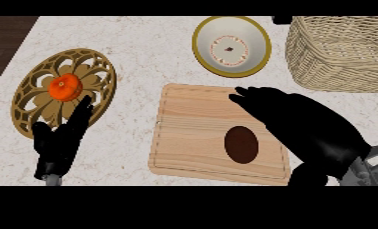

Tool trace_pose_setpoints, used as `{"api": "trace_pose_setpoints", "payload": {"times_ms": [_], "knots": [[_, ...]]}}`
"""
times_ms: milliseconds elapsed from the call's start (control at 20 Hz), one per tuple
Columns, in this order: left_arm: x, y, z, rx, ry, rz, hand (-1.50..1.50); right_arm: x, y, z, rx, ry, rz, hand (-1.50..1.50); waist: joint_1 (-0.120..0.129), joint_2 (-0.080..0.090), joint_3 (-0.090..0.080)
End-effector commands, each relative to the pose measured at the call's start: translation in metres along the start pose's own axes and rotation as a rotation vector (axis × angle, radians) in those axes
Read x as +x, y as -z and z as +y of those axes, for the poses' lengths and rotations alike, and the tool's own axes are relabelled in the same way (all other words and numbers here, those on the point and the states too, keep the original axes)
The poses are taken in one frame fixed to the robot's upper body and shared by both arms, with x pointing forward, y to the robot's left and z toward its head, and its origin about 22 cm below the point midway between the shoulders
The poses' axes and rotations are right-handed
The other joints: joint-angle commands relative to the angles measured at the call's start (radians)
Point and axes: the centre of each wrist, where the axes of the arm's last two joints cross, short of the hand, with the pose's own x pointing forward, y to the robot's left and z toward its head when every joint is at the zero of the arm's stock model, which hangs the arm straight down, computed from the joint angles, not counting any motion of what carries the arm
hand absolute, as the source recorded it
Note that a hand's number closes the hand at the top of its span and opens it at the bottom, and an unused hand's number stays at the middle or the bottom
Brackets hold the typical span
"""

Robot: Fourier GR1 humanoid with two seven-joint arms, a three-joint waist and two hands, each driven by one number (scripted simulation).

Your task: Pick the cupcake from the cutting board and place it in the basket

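Cupcake (241, 144), seen from straight above as a dark brown oval, sits on the wooden cutting board (188, 138), toward its right half and close to the near edge. I would judge it light and soft, easily crushed or smeared on top, so the safest hold is low on its sides, from opposite flanks, not down on the crown.

The robot's right hand (295, 115) is stretched over the board's right side, fingers long and fairly straight, holding nothing; its fingertips reach past the cupcake toward the far edge, and the palm lies just to the cupcake's right. Whether it touches the cupcake I cannot tell.

The wicker basket (332, 53) stands at the far right, beyond the board's corner and apart from it. Its wall looks tall, so the cupcake would likely need lifting clear over the rim.

To the left of the basket stands a white bowl (231, 46) with a yellow rim, just beyond the board's far edge. Well to the left lies a carved wooden trivet (88, 68) carrying an orange fruit (65, 86). The left hand (63, 140) rests open near the trivet's near edge, fingers up.
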Motion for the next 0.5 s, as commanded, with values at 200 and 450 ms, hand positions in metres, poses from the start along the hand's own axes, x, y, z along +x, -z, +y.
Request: {"api": "trace_pose_setpoints", "payload": {"times_ms": [200, 450], "knots": [[-0.039, -0.014, -0.006, 0.008, 0.004, 0.243, 0.0, 0.003, 0.02, 0.03, -0.019, 0.017, 0.021, -1.5, 0.008, 0.014, -0.019], [-0.05, -0.019, 0.007, 0.0, -0.004, 0.234, 0.0, -0.006, 0.023, 0.042, -0.031, 0.01, 0.018, -1.5, 0.006, 0.014, -0.02]]}}
